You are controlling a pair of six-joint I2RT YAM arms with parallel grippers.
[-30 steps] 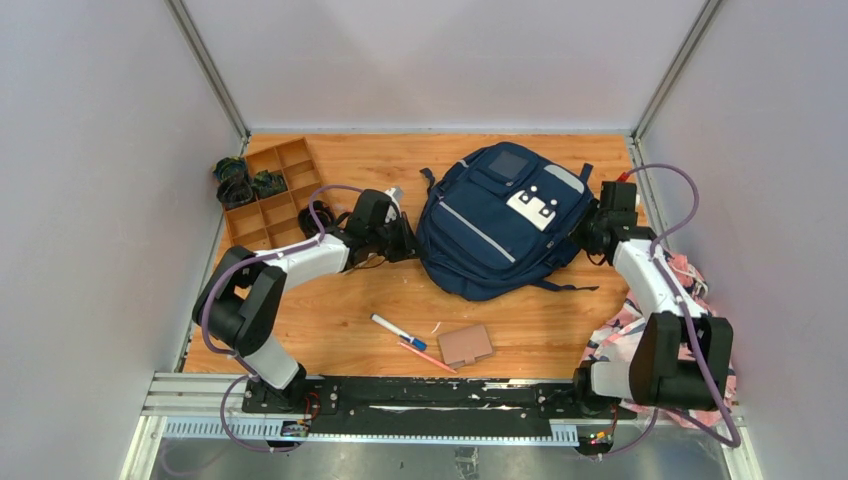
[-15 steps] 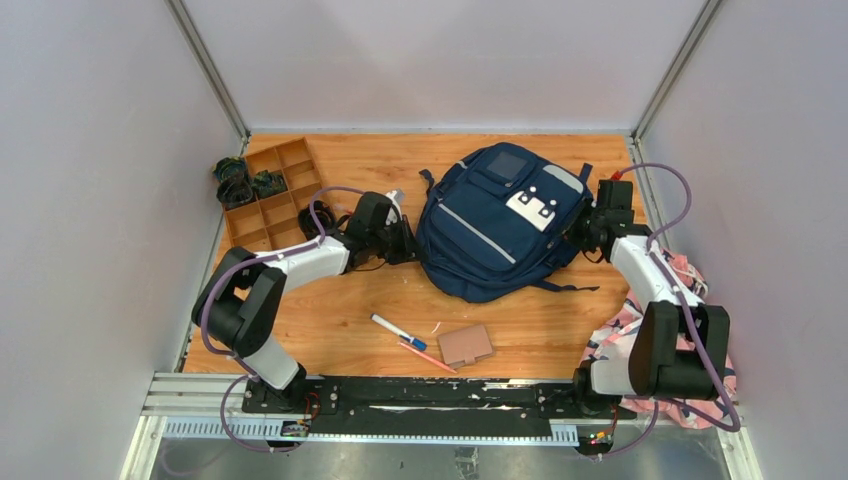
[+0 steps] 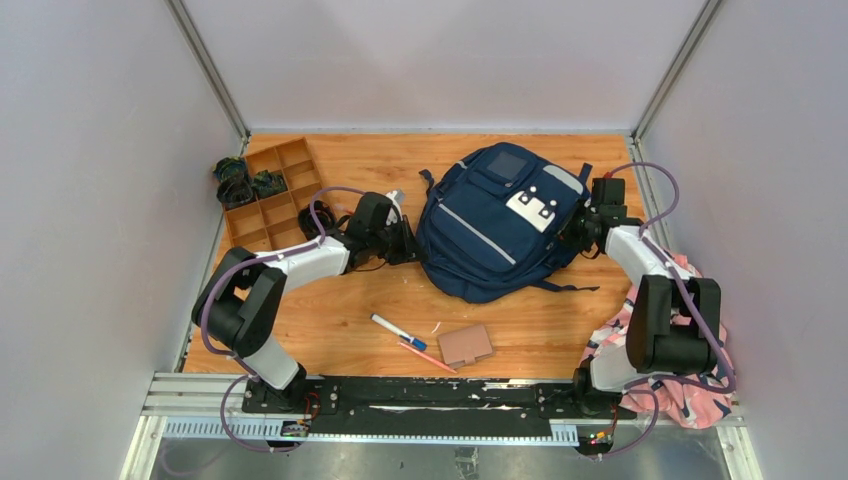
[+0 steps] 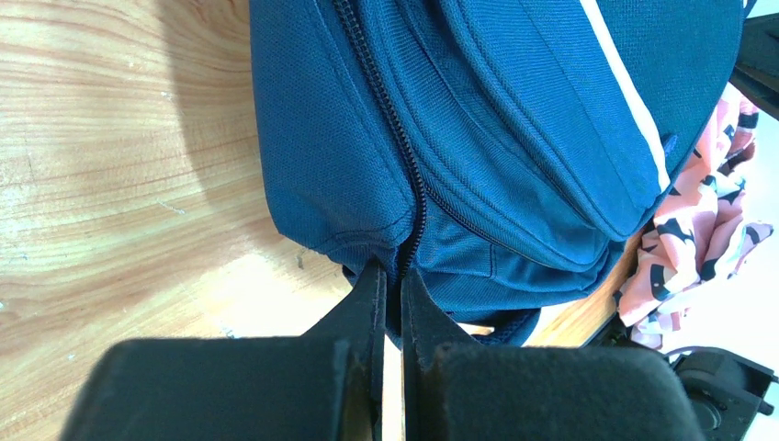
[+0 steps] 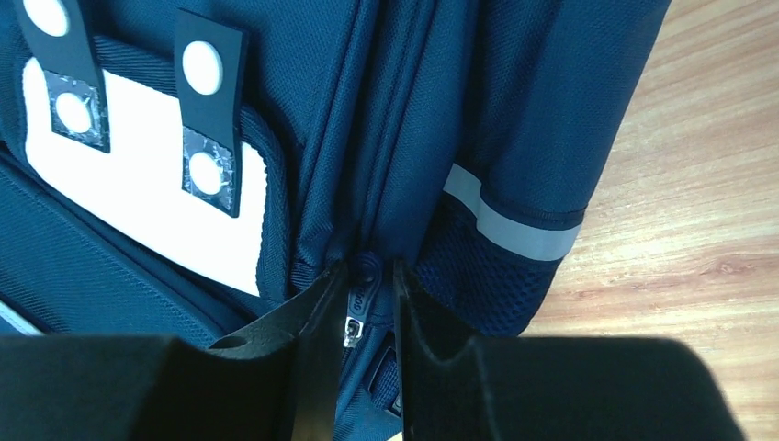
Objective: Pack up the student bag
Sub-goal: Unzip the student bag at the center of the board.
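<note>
Student bag (image 3: 505, 225): a large navy fabric backpack lying flat, front face up, on the far middle of the wooden table (image 3: 340, 305), its top end toward the far right corner. Light grey stripes cross the front diagonally. A grey square panel (image 3: 507, 164) sits near the top, and below it a white patch (image 3: 532, 208) is crossed by two dark tabs bearing white dots. Dark straps trail from the upper and lower edges. In the right wrist view a dark mesh side pocket (image 5: 468, 276) carries a pale grey band (image 5: 510, 216).

Left gripper (image 4: 390, 276): at the bag's left edge, fingers pressed almost together with only a slit between them, nipping the seam where a black zip ends at the bag's corner.

Right gripper (image 5: 366, 276): at the bag's right edge beside the patch, fingers drawn narrowly in upon a small metal zip slider (image 5: 354, 326).

Writing: the slider bears tiny raised marks, too small to read; no other lettering can be read on the bag.

Surroundings: a compartmented wooden tray (image 3: 265, 195) at far left; a marker pen (image 3: 398, 331), an orange pencil (image 3: 428, 356) and a brown card (image 3: 466, 345) near the front edge; a pink-and-navy patterned cloth (image 3: 690, 400) beside the right arm's base.
</note>
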